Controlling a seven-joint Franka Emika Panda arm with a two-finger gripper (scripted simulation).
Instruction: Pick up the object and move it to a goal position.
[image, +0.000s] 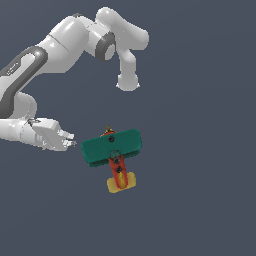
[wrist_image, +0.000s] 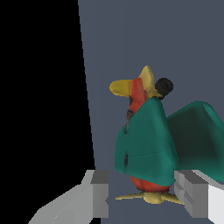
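Pincer (wrist_image: 142, 199) (jaws spread) sits just beside the toy biplane (image: 112, 148).

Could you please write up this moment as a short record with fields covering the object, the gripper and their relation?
object: small toy biplane with teal-green wings, red-orange body and yellow tail
object state: resting on the dark grey-blue surface, not lifted
gripper: white two-finger gripper, open
relation: beside the wing tip at the exterior view's left, apart from it; wrist view shows the fingers either side of the plane's nose
grasp: not yet made
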